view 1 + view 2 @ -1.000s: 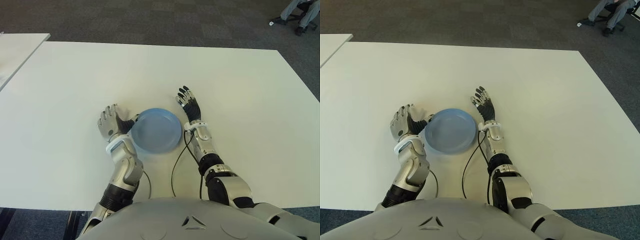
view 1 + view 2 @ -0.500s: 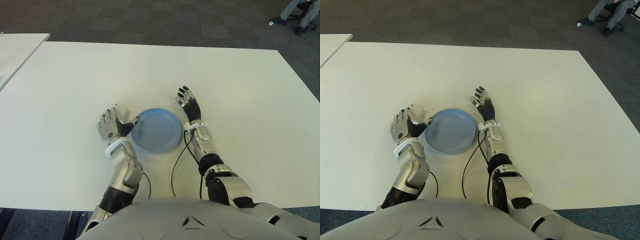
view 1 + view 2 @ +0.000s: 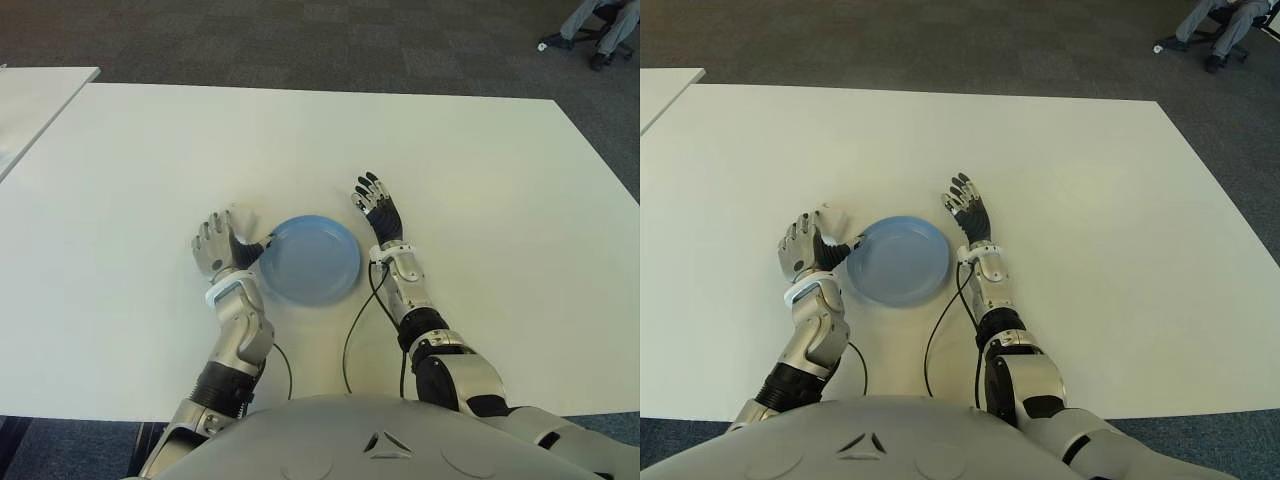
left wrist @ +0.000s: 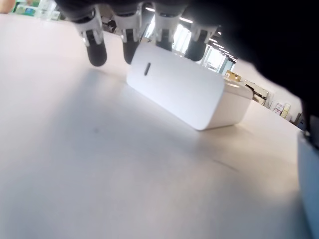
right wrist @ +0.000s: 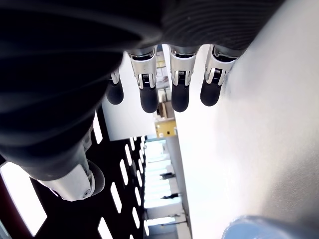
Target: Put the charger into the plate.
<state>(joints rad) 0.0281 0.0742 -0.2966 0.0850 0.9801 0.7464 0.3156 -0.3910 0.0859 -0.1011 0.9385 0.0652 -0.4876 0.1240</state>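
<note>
My left hand [image 3: 218, 244] is on the desk [image 3: 150, 160], just to the left of the blue plate [image 3: 310, 260]. The white charger [image 4: 187, 92] lies flat on the desk on the far side of that hand. My fingers [image 4: 95, 47] are just to the left of it, spread a little apart, and they are not holding it. It is not in the plate. It sits just beside the plate's left rim. My right hand [image 3: 378, 208] is on the other side of the plate, at its far right edge, with its fingers open and nothing in them. Here is what I think could go wrong. The charger is smooth and boxy, so if I squeeze it at one end only, it could slip out or spin away from me. If I push down before I close my fingers, I might just shove it along the desk. The plate is very close to my thumb, so I could bump the rim and slide the plate away. If I lift the charger too low, it could hit the rim and tip the plate. I cannot see my thumb well, so I cannot tell if it is touching the charger.
</note>
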